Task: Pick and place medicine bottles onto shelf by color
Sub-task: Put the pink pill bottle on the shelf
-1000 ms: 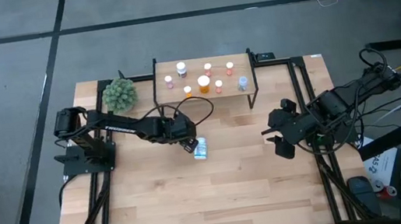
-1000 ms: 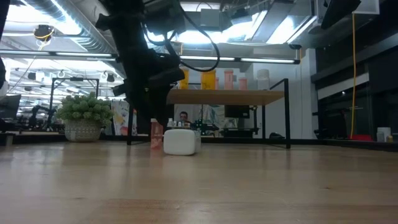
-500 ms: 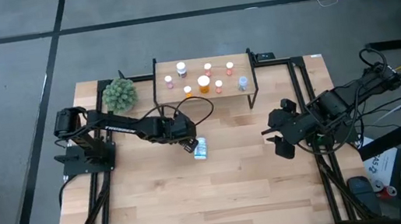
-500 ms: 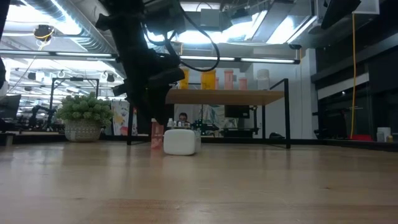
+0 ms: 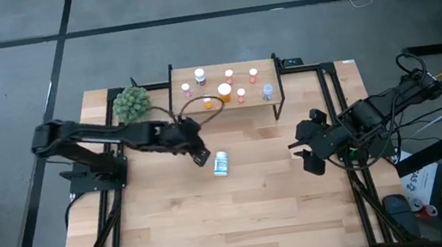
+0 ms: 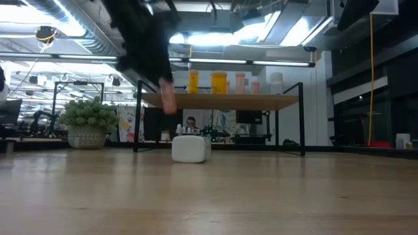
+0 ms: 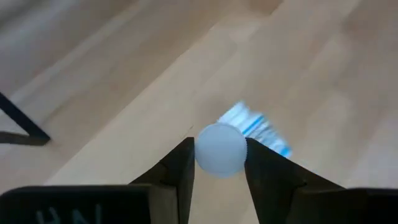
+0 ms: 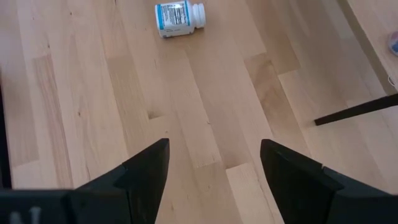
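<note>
My left gripper [image 5: 199, 155] is shut on a small pinkish-orange bottle [image 6: 168, 98], raised to about the height of the shelf board [image 6: 222, 101]. A larger white bottle with a blue label [image 5: 220, 162] lies on its side on the table just right of the gripper; it also shows in the low view [image 6: 190, 149] and the right wrist view [image 8: 179, 15]. The shelf [image 5: 264, 109] stands at the far middle with several orange, pink and white bottles upright on it. My right gripper [image 5: 303, 153] waits open at the table's right. My left gripper pinches the small bottle at its top, by the round white cap [image 7: 220, 149], between its two fingers [image 7: 180, 163]. The fingers come from above, pointing down. The bottle's body [image 6: 168, 101] hangs upright below them, clear of the table.
A green spiky plant [image 5: 132, 104] in a pot stands left of the shelf. The shelf's black legs [image 8: 354, 111] reach down to the table. Bare wood lies across the near half of the table [image 5: 243, 216].
My left gripper has gone up from the table, and a little toward the left, with the small pinkish-orange bottle. The bottle stood on the table beside the white one and now hangs clear at shelf height. The white bottle has stayed where it was.
</note>
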Motion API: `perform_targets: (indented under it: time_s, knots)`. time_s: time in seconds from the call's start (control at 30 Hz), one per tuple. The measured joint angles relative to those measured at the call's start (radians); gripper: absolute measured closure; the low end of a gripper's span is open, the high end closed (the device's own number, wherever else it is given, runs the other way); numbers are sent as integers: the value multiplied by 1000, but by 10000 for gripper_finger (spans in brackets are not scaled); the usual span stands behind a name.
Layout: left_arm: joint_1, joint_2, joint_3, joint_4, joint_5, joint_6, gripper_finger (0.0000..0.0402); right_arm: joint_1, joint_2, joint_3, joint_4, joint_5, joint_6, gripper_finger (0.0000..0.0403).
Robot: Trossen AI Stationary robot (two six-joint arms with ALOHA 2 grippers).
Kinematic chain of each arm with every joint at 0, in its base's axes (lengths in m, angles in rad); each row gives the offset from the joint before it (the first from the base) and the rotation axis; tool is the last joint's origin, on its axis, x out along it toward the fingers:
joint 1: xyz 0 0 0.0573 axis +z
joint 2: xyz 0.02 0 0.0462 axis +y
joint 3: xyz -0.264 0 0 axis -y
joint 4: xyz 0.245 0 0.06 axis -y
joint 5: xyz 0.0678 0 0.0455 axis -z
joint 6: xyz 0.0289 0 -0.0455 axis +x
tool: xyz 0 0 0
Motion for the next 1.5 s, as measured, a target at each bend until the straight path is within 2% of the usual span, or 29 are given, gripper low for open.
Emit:
perform_targets:
  time_s: [0.1,0.27,0.43,0.67,1.03,1.23,1.4,1.5]
  knots:
    - [0,-95,0,5,-21,32,285,0,0,0,2,0,1,148]
    - [19,-225,0,2,-165,83,285,0,0,0,2,1,20,148]
    - [113,-273,1,18,-221,159,285,0,0,0,1,1,21,148]
    - [276,-260,0,23,-131,206,285,0,0,0,1,1,23,148]
    - [325,-233,3,6,-84,214,285,0,0,0,1,14,23,148]
    - [344,-148,142,-69,-87,280,286,0,0,0,1,17,23,148]
    - [349,-52,287,-286,-138,282,286,0,0,0,1,17,23,148]
    - [348,-3,323,-346,-152,260,286,0,1,0,0,17,22,148]
